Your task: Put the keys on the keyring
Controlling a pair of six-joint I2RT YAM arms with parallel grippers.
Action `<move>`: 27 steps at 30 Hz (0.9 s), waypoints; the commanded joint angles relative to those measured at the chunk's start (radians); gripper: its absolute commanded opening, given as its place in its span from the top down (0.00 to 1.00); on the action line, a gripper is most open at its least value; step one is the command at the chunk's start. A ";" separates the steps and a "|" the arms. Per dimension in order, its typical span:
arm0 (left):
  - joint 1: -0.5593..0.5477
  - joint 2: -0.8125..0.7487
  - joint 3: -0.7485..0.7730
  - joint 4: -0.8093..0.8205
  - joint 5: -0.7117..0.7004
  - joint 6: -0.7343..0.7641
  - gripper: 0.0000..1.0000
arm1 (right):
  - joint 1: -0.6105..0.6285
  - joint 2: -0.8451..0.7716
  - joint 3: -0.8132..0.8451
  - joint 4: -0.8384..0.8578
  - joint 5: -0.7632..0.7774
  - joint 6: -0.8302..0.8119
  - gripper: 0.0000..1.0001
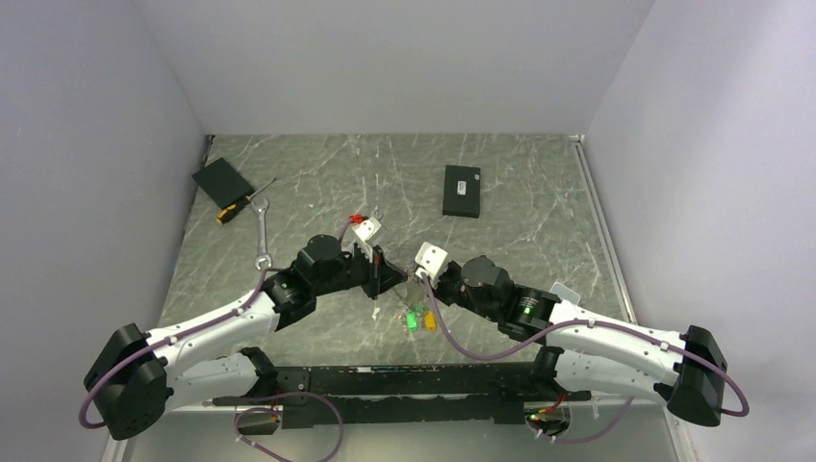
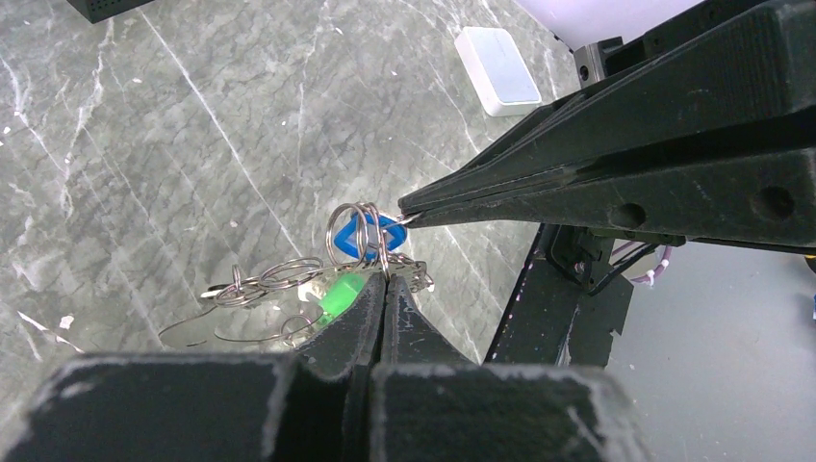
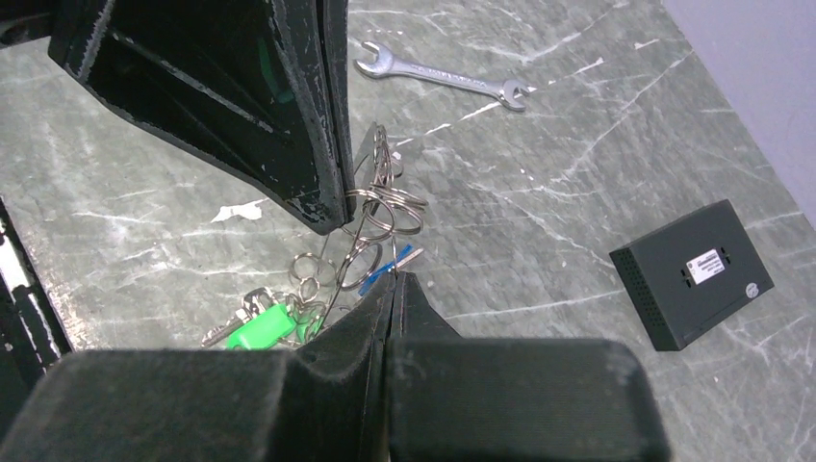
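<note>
L jaws clamp keyring, R jaws nip a thin wire of it.

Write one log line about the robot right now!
left gripper: shut on silver wire keyring | right gripper: shut on silver keyring wire | green-headed key: not gripped

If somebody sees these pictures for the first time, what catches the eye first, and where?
First, two black grippers meet tip to tip at the near middle of the table: the left gripper and the right gripper, both shut, pinch into the keyring, a tangle of silver rings. There a blue key and a bright green key stand out. Farther off lie a silver wrench and a black box.
</note>
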 commanded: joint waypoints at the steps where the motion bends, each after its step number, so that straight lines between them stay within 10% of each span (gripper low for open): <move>1: 0.003 0.001 0.044 0.048 0.018 -0.014 1.00 | 0.009 -0.011 0.048 0.026 0.010 -0.020 1.00; 27: 0.006 -0.002 0.034 0.053 -0.011 -0.029 1.00 | 0.053 0.015 0.050 0.035 0.021 -0.060 1.00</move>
